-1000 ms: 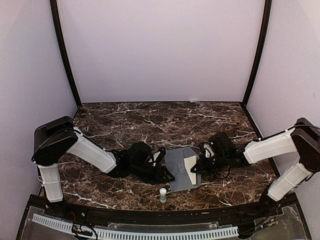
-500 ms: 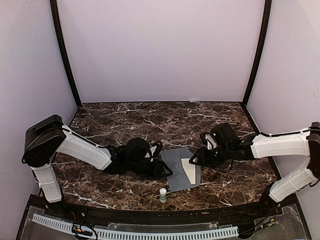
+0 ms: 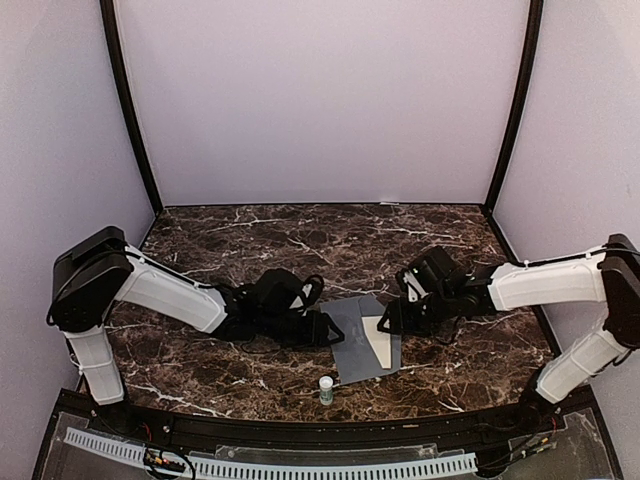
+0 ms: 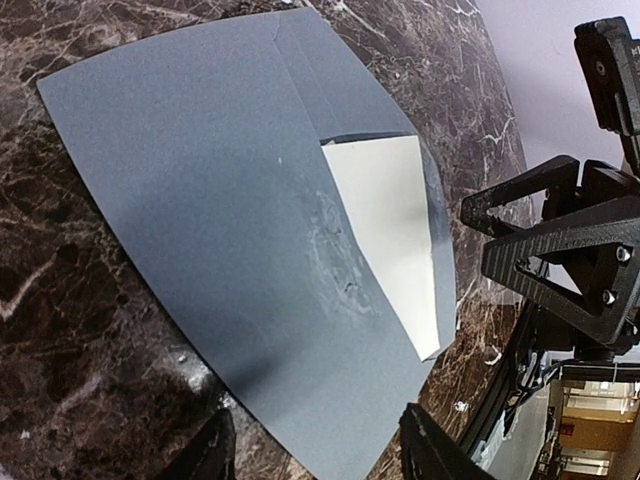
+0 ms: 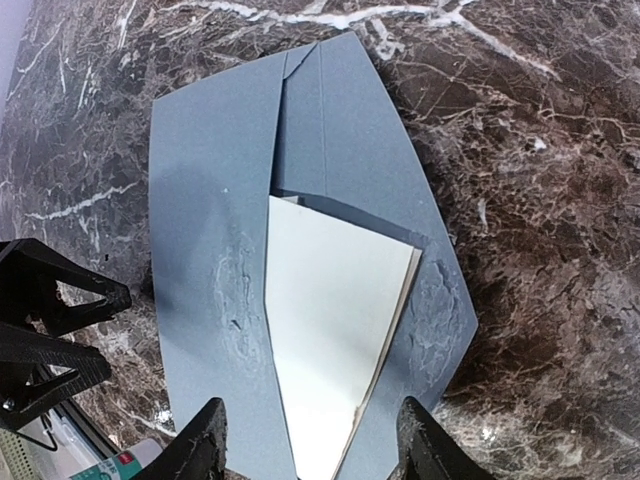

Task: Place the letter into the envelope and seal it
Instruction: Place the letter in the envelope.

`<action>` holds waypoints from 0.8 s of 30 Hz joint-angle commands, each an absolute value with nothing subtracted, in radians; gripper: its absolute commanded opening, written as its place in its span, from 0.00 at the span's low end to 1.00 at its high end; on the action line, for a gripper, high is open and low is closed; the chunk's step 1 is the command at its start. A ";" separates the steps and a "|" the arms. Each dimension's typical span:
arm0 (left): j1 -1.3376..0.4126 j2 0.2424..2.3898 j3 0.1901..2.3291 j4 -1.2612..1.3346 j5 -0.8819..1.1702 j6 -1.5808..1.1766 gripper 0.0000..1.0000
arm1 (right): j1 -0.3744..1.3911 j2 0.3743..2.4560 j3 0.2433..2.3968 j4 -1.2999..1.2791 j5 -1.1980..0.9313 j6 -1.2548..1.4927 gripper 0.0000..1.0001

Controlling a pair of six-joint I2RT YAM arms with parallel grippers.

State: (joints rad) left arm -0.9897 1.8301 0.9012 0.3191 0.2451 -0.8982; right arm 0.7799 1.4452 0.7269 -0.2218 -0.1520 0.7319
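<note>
One dark marble tabletop (image 3: pixel 330 240), lilac walls (image 3: pixel 320 100); envelope (image 3: pixel 352 345) flat near centre.

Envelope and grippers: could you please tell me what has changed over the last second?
The left gripper and right gripper both opened, letting go of the envelope; bowed upward before, it now lies flat on the table. The pale letter still shows at its mouth, and the small white bottle has not moved.

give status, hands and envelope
Left hand open, right hand open. Envelope flat, unsealed, letter showing. Small bottle near front edge, apart from it.
</note>
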 commanded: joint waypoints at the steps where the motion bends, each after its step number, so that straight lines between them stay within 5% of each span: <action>1: -0.983 1.861 0.930 0.287 0.235 -0.886 0.55 | 0.795 1.502 0.784 -0.213 -0.110 0.714 0.52; 12: -0.982 1.893 0.958 0.254 0.205 -0.860 0.52 | 0.814 1.630 0.857 -0.250 -0.051 0.713 0.49; 24: -0.973 1.947 1.012 0.217 0.176 -0.799 0.37 | 0.841 1.705 0.905 -0.211 -0.094 0.691 0.45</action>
